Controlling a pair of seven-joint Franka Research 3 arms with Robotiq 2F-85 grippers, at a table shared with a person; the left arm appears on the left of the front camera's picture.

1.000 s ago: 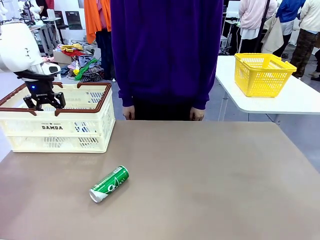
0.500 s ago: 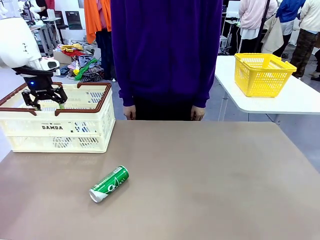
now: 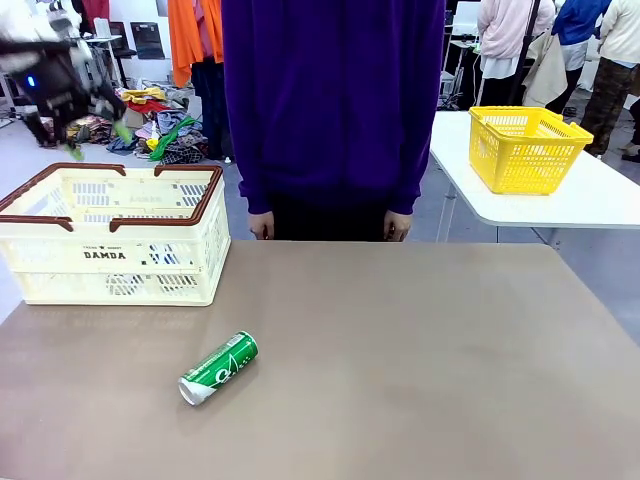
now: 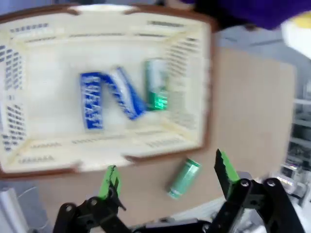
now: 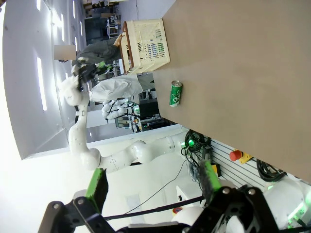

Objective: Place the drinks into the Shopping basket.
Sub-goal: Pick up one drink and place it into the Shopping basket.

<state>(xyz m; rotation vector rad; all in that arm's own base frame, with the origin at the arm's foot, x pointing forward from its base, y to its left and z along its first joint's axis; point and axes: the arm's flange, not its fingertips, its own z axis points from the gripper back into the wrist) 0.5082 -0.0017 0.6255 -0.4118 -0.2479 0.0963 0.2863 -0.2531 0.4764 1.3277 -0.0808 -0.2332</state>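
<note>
My left gripper [image 4: 165,177]: black linkage body, bolted pivot joints, bright green pads on both fingertips, blue indicator light on the wrist. My right gripper [image 5: 151,187]: same black frame, green pads. Arm housings white, rounded, glossy.

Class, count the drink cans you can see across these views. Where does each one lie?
4: two blue cans and a green can inside the Shopping basket; another green can lies on the table. Others may be hidden.
</note>
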